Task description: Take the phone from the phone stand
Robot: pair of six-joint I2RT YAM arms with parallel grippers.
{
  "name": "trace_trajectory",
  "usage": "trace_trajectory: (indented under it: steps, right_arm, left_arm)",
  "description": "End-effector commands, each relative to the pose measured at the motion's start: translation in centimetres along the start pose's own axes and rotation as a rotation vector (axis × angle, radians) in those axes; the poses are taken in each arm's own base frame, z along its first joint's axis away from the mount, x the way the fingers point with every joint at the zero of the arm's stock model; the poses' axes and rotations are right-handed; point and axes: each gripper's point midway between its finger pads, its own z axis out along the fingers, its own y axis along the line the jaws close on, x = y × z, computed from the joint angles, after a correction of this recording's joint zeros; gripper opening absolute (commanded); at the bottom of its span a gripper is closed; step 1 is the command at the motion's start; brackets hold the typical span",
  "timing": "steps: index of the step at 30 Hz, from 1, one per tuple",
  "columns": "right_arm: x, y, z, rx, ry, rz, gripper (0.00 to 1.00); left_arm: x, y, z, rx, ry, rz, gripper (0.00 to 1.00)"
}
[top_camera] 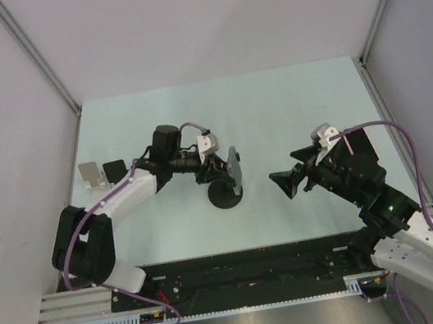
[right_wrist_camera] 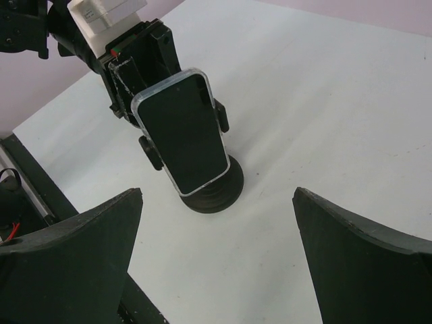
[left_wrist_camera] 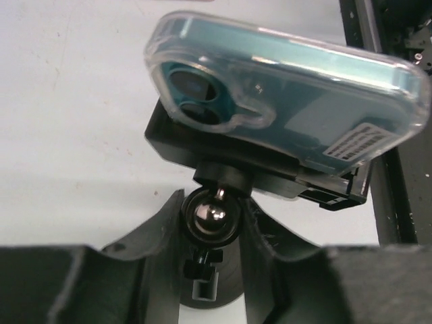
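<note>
The phone (top_camera: 235,167), in a clear case with a teal back, sits clamped in the black phone stand (top_camera: 226,196) at mid-table. In the left wrist view the phone's back (left_wrist_camera: 283,88) and the stand's clamp (left_wrist_camera: 202,152) fill the top. My left gripper (top_camera: 214,167) is behind the phone, and its fingers (left_wrist_camera: 152,243) are closed on the stand's ball joint (left_wrist_camera: 212,217). In the right wrist view the dark screen (right_wrist_camera: 182,131) faces me above the round base (right_wrist_camera: 216,192). My right gripper (top_camera: 284,182) is open and empty, a short way to the right of the phone.
A small white holder (top_camera: 92,174) and a black block (top_camera: 115,171) lie at the table's left edge. A black rail (top_camera: 242,267) runs along the near edge. Enclosure walls and posts (top_camera: 37,59) stand on both sides.
</note>
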Motion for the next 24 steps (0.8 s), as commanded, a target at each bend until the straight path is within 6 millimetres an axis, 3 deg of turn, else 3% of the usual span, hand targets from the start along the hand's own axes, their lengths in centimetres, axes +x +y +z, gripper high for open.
trace_trajectory:
  steps: [1,4,6,8,9,11,12,16,18,24]
  right_arm:
    - [-1.0,0.2,0.2,0.002,-0.041,0.011,1.0]
    - [-0.8,0.2,0.5,0.01,-0.03,0.013,0.99]
    - [-0.7,0.1,0.8,0.016,-0.025,0.011,0.99]
    - [-0.6,0.3,1.3,0.019,-0.019,0.012,0.98]
    - [-0.5,0.4,1.5,0.018,-0.016,0.01,0.97]
    - [-0.7,0.4,2.1,0.05,-0.012,0.015,0.96]
    - [-0.6,0.4,2.5,0.06,-0.006,0.013,0.95]
    - [-1.1,1.3,3.8,0.089,-0.015,-0.005,0.92]
    - [-1.0,2.9,4.7,0.064,0.002,-0.024,0.9]
    - [-0.8,5.9,6.6,0.079,-0.001,-0.088,0.87]
  left_arm:
    - [-2.7,-1.5,0.4,-0.036,-0.004,0.043,0.18]
    - [-3.1,-1.9,0.6,-0.113,0.024,-0.009,0.03]
    - [-2.9,-1.6,0.5,-0.194,0.05,-0.042,0.0]
    - [-2.8,-2.1,0.4,-0.272,0.068,-0.062,0.01]
    - [-2.2,-1.1,-0.1,-0.379,0.099,-0.074,0.0]
    - [-2.3,-1.8,-0.2,-0.444,0.104,-0.084,0.0]
    - [-2.0,-1.0,-0.8,-0.54,0.107,-0.138,0.0]
    - [-1.1,-1.1,-1.5,-0.663,0.079,-0.274,0.0]
    - [0.0,-1.8,-1.4,-0.682,0.081,-0.305,0.0]
    - [-1.2,-2.6,-2.0,-0.695,-0.033,-0.313,0.0]
